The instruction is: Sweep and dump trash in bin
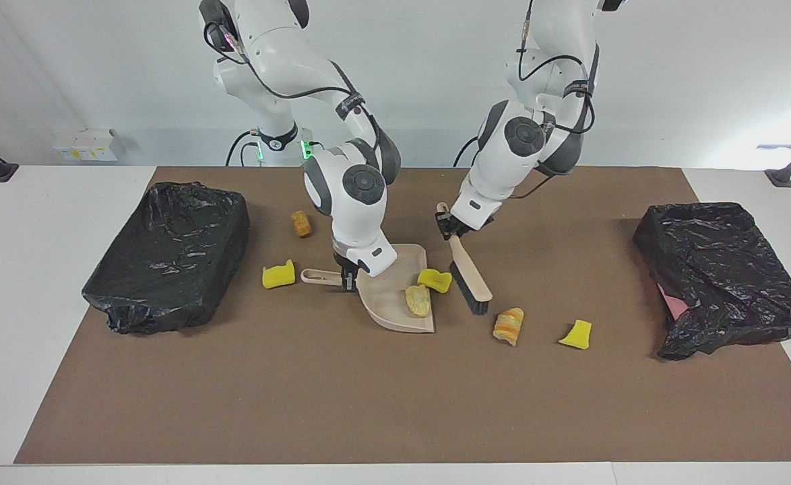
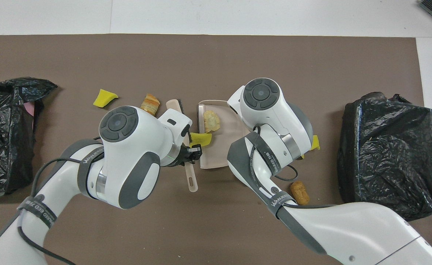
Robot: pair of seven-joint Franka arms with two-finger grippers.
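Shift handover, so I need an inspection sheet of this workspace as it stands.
Surface: brown mat on a white table.
Job's things: roll in dustpan; yellow sponge at its edge; four loose pieces seen; two black-lined bins.
Clutter: nothing seen.
End effectors: left end effector shut on brush; right end effector shut on dustpan handle.
Cables: along both arms.
Surroundings: white wall.

dustpan (image 2: 223,147): one roll (image 2: 211,120) inside | yellow sponge chunk (image 2: 200,138) on its edge
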